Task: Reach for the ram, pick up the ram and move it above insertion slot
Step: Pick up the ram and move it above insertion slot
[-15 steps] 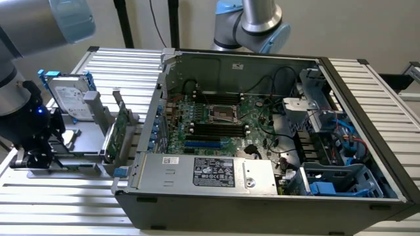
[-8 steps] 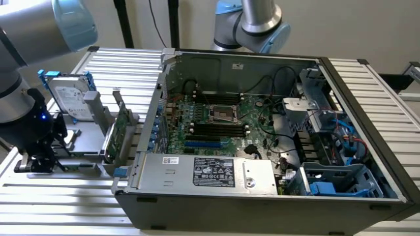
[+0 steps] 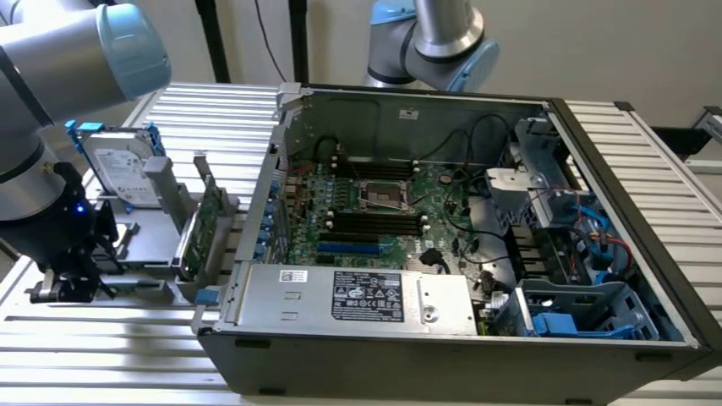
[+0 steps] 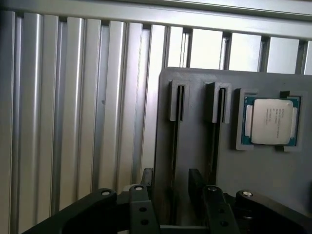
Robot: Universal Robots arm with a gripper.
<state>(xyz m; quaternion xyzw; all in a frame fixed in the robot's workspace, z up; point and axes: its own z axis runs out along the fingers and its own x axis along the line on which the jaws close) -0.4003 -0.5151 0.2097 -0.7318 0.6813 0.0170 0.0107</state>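
The ram (image 4: 174, 146) stands edge-on in a slot of the tray.

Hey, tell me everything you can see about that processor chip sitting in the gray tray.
The processor chip is square, with a dull silver metal lid bearing faint print and a green board edge showing around it. It lies flat, lid up, in a recessed square pocket of the gray tray, beside two narrow slots. Nothing but the tray touches it; the open gripper is apart from it.
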